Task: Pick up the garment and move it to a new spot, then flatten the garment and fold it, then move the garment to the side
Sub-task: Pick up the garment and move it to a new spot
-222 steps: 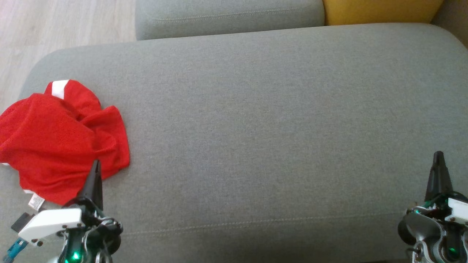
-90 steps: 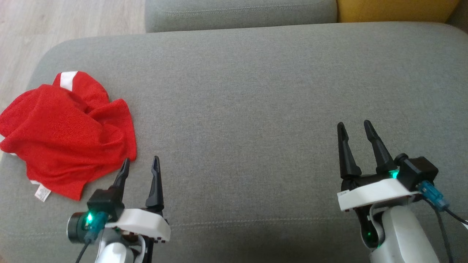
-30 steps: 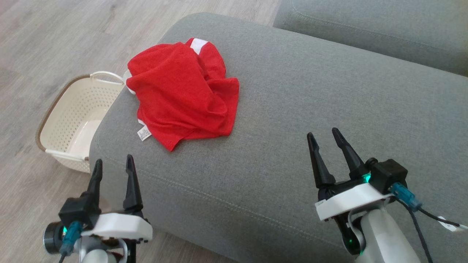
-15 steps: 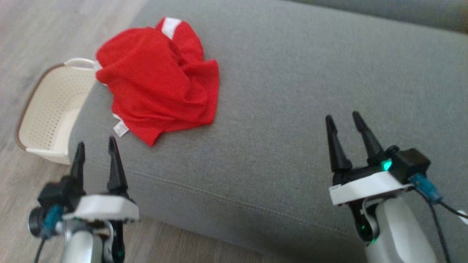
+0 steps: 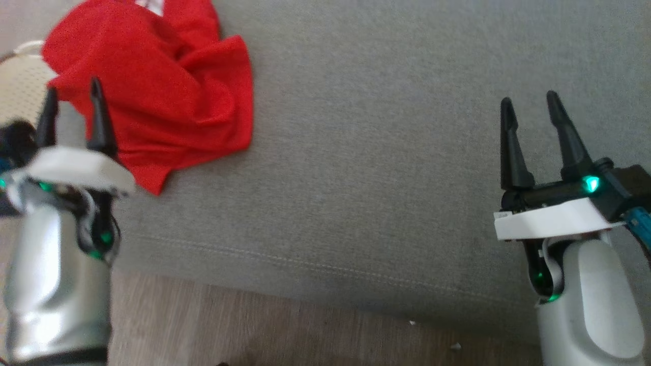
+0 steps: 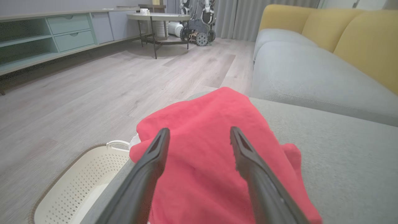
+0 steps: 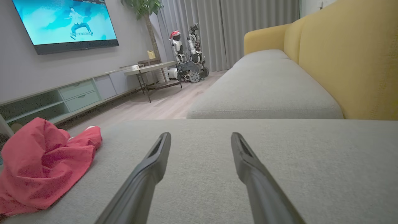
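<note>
Both arms are held over a long grey fabric sofa seat (image 5: pixel 381 152), on whose left end the crumpled red mesh garment (image 5: pixel 152 96) is heaped, one fold trailing toward the front seam.

A cream perforated plastic basket (image 6: pixel 77 189) with a brown rim is set on the pale wood floor (image 6: pixel 77 102) just beside that end of the seat, below the garment's edge. Its dotted inner wall and pale bottom are seen in the left wrist view, though part of it is hidden behind a dark finger and the frame edge. In the head view only a blurred sliver of the basket (image 5: pixel 20 86) is caught at the left edge.

The left gripper (image 5: pixel 72 87) is raised at the garment's near-left side with its fingers spread wide and nothing clasped; whether the cloth is touched cannot be told. Seen along the left gripper (image 6: pixel 199 130), the garment (image 6: pixel 214 161) lies between and beyond the parted tips. The right gripper (image 5: pixel 529 99) is likewise held wide apart and empty, over bare seat well apart from the cloth.

From the right wrist, the garment (image 7: pixel 40 168) is shown at far left, and beyond the right gripper (image 7: pixel 201 134) a wall-mounted television (image 7: pixel 65 21), yellow back cushions (image 7: pixel 342 62) and a second wheeled robot (image 7: pixel 186 53) by grey curtains are taken in. A low cabinet with drawers (image 6: pixel 62 34) and a round table (image 6: pixel 158 17) are shown from the left wrist.
</note>
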